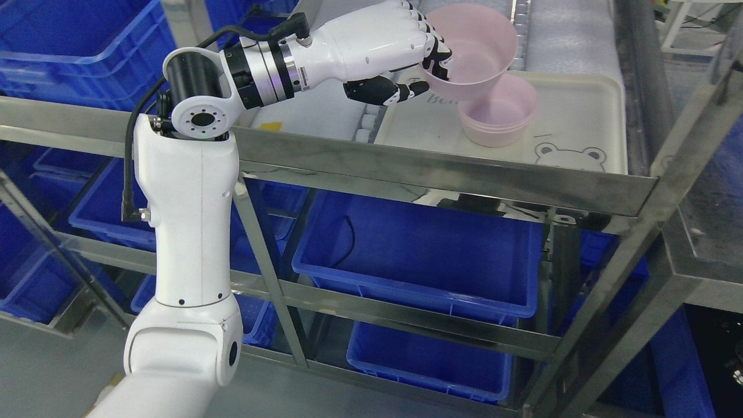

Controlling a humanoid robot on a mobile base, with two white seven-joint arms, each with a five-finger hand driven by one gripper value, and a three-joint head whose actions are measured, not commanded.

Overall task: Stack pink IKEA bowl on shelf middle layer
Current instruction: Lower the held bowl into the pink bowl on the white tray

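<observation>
Held pink bowl [473, 52]: near rim hidden behind my left hand [400, 49]. Stacked bowls [499, 116]: upper left covered by the held bowl; count unclear. Tray [574, 110] lettering: mostly hidden, unreadable. Blue bins [75, 46]: cut off at picture's edge.

Held bowl [476, 49] above-left of bowl stack [498, 113]; stack on tray [574, 110]; bins [429, 255] below.

The left arm [186, 232] is raised upright from the lower left. The left hand [400, 52] is extended rightward, fingers curled in a grasp.
</observation>
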